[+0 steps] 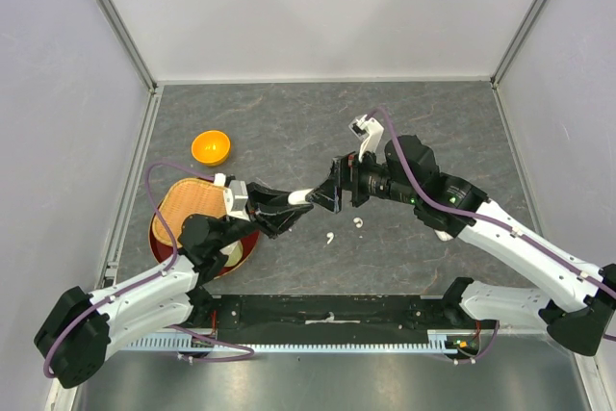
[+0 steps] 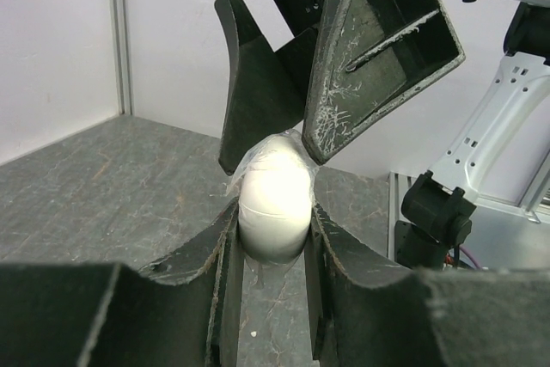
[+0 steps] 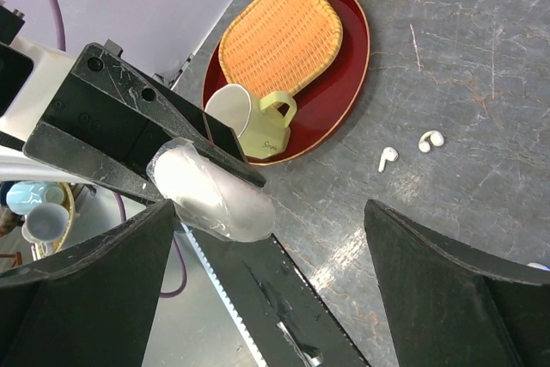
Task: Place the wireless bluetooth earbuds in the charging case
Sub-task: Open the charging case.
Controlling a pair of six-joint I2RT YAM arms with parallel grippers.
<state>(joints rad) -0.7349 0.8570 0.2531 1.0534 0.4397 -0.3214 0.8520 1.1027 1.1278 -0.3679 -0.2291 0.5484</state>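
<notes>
Glossy, egg-shaped white charging case (image 2: 275, 204), pinched by left hand (image 1: 306, 197), long axis aimed into the spread right hand (image 1: 335, 190); two curved-stem earbuds (image 3: 388, 158) lie on mottled grey counter (image 3: 481, 58).

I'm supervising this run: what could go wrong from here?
The charging case is held off the table by the left gripper alone; a push from the open right gripper at its top could twist it loose. Two earbuds lie loose below, where a dropped case might scatter them.
</notes>
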